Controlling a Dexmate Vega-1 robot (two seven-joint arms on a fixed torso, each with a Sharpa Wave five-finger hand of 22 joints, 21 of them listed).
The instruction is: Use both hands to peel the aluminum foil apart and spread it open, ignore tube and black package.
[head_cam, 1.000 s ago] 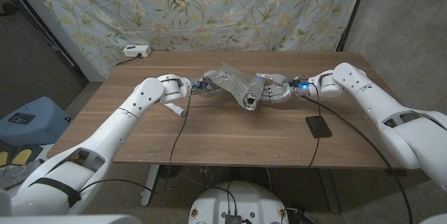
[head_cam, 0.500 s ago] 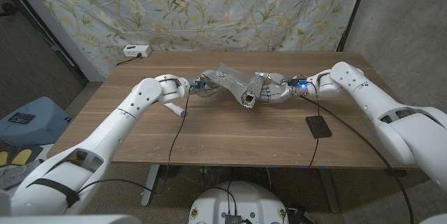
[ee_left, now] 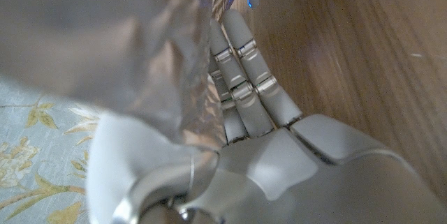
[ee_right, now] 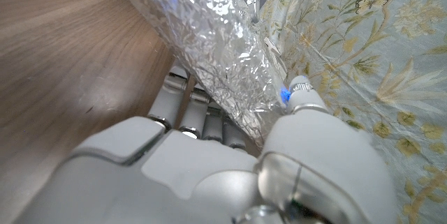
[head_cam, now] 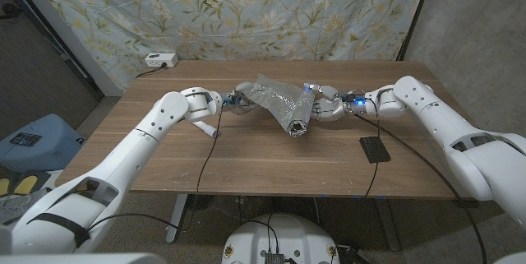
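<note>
A crumpled sheet of aluminum foil [head_cam: 275,99] hangs between my two hands just above the middle of the table. My left hand [head_cam: 237,103] pinches its left end; in the left wrist view the foil [ee_left: 140,42] runs between the thumb and the fingers [ee_left: 244,91] of my left hand [ee_left: 279,161]. My right hand [head_cam: 325,104] holds the right edge; in the right wrist view the foil [ee_right: 209,35] lies between thumb and fingers [ee_right: 185,112] of my right hand [ee_right: 202,168]. The foil's open end points to the front beside the right hand.
A white tube [head_cam: 209,128] lies on the table [head_cam: 246,161] near my left forearm. A black package [head_cam: 375,149] lies under my right forearm. A white power strip [head_cam: 160,60] sits at the far left edge. A flowered cloth hangs behind.
My right hand has drawn a little to the right, and more of the foil's right part now shows free of it. The left hand has stayed in place.
</note>
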